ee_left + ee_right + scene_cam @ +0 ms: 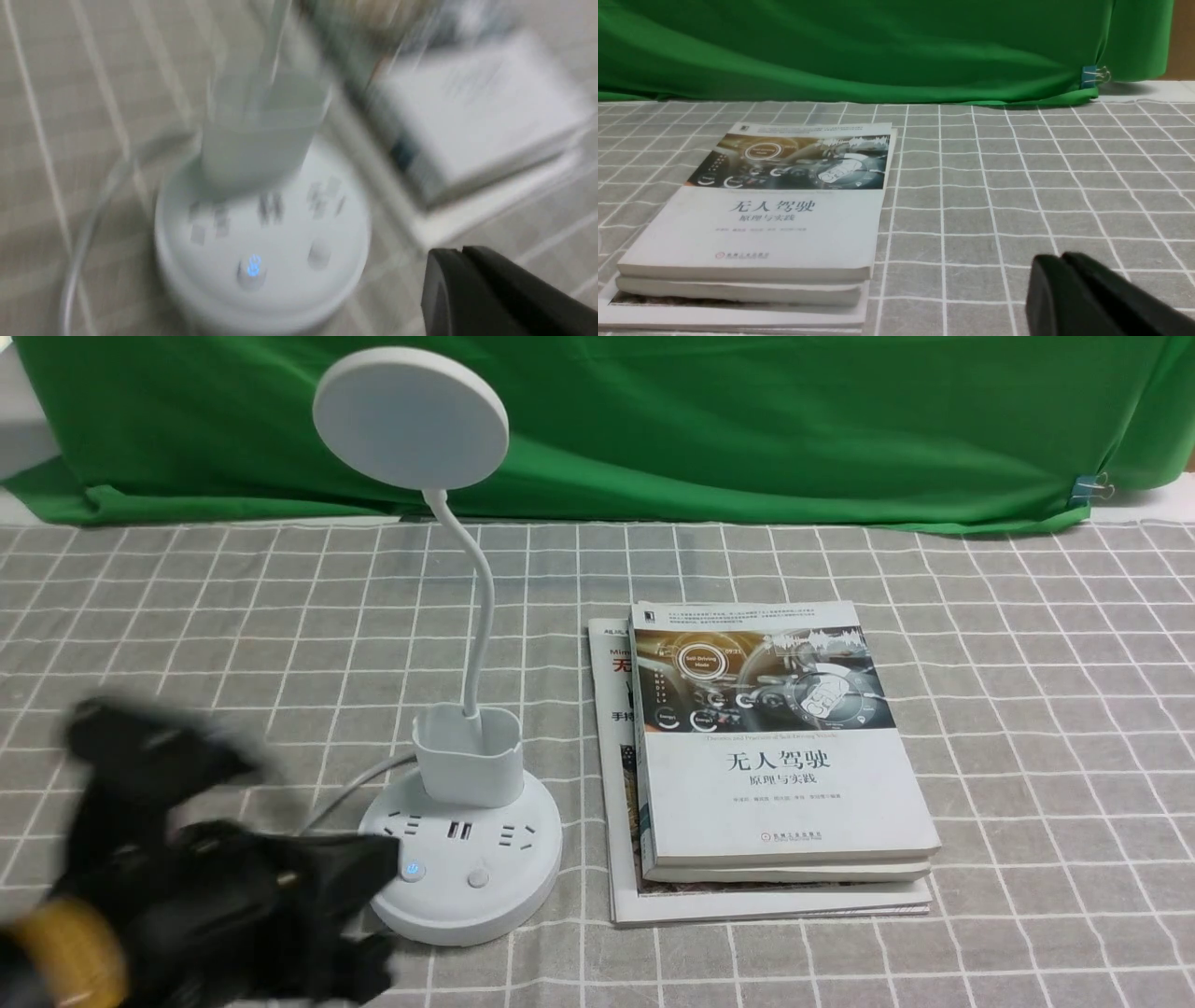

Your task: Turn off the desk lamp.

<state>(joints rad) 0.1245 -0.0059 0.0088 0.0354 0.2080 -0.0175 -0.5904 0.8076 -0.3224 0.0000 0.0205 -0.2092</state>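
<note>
The white desk lamp stands left of centre, with its round disc head point(411, 415) on a thin bent neck point(481, 616), a cup holder point(469, 756) and a round base point(462, 887) with sockets. The base has a blue-lit button point(412, 871) and a plain button point(479, 877). A white cord point(350, 793) leaves the base to the left. My left gripper point(385, 863), motion-blurred, is shut and empty, its tip in the air well above the level of the blue-lit button. In the left wrist view the gripper point(460, 252) is higher than the blurred base point(261, 289) and lit button point(252, 268). My right gripper point(1059, 257) is shut and empty over the cloth.
A stack of books point(775, 756) lies just right of the lamp base, also in the right wrist view point(761, 219). A grey checked tablecloth point(1027, 709) covers the table. A green cloth backdrop point(747, 420) with a clip point(1088, 487) hangs at the back.
</note>
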